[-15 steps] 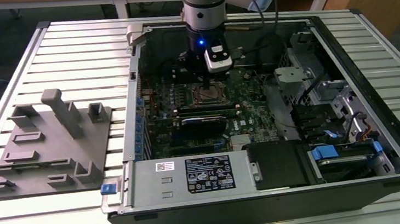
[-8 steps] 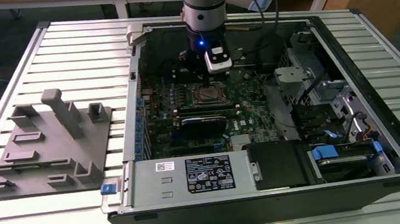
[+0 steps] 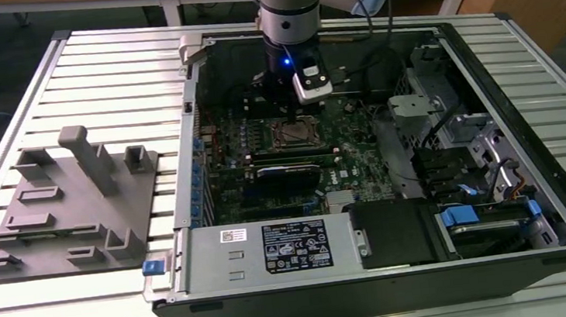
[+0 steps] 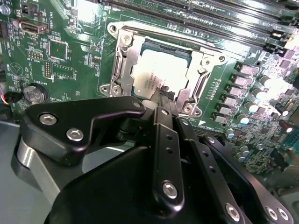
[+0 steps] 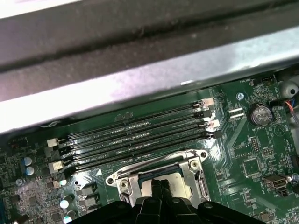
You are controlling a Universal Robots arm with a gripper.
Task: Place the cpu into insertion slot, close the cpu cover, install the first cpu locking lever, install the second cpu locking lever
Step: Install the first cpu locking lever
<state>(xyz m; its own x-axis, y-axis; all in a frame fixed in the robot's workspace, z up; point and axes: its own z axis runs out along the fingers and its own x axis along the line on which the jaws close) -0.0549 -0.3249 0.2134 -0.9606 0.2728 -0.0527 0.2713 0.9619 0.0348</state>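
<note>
Chip seated: the small square silvery-topped cpu lies flat, metal face up, in the black insertion slot on the green motherboard, edges parallel with the silver-grey metal cpu cover framing it. The black gripper, fingers drawn together, points down at the chip's edge. Long black memory slots run alongside the socket. In the exterior view the grey arm reaches into the open black computer case on the slatted metal worktop.

gripper: fingertips pinched together, right over the cpu
cpu cover: silver frame lying flat around it
memory slots: four black ones, between the cover and the grey case wall
</note>
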